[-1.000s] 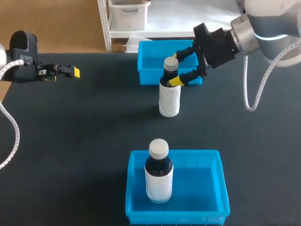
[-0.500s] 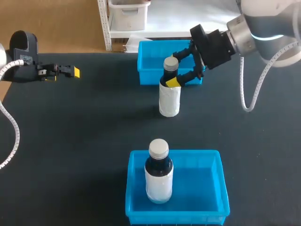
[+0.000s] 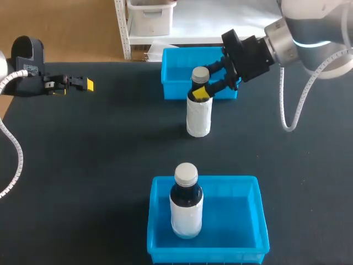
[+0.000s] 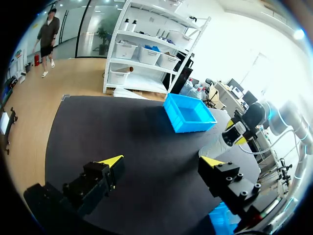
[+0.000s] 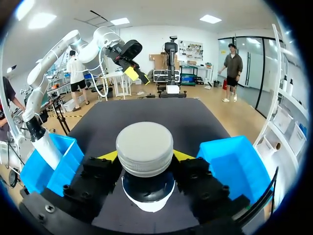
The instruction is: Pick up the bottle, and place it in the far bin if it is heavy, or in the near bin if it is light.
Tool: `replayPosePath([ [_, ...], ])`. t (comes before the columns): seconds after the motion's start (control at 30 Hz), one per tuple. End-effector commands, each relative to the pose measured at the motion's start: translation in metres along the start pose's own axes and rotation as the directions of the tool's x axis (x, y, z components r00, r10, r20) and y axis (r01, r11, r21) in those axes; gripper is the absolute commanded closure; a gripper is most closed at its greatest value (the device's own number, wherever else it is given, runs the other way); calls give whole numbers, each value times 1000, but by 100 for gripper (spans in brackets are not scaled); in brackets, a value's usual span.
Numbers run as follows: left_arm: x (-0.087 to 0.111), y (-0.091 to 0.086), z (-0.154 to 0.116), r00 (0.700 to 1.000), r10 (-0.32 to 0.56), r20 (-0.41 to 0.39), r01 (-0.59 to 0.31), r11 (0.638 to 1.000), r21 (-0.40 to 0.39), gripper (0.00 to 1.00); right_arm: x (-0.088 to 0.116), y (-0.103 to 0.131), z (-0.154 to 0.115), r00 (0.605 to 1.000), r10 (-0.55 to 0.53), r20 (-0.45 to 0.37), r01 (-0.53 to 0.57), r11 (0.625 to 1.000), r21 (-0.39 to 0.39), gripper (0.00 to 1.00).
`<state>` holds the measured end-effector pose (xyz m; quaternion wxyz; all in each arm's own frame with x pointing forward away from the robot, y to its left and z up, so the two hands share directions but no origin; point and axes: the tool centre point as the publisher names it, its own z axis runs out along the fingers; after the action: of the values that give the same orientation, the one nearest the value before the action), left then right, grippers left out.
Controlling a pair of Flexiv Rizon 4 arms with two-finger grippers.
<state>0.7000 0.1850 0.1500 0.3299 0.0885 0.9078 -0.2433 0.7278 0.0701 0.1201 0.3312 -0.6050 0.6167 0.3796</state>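
- Right wrist view: right gripper straddles the bottle below its cap; cannot tell whether it grips.
- Clamp squarely, lift straight, then judge weight.

The table wore a matt black covering, perhaps cloth or rubber. The far bin and near bin were smooth, glossy blue plastic. The bottle had a dark, shiny body, a matt white label and a pale plastic cap with a ribbed side. The second bottle was finished alike. The right gripper had matt black fingers with yellow tips, and its arm had a smooth, glossy pale shell.
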Motion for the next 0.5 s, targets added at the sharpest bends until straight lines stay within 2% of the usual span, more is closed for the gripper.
replayPosePath([
  [0.03,0,0,0,1000,0,0,0,1000,0,0,1,-1,0,1000,0,3,0,1000,-3,51],
  [0.27,0,0,0,1000,0,0,0,1000,0,0,1,0,0,1000,-3,3,3,1000,-2,64],
  [0.4,0,0,0,1000,0,0,0,1000,0,0,0,1,-1,1000,-6,3,6,1000,1,79],
  [0.5,0,0,0,1000,0,0,0,1000,0,0,-3,2,-4,1000,-11,4,11,1000,6,100],
])
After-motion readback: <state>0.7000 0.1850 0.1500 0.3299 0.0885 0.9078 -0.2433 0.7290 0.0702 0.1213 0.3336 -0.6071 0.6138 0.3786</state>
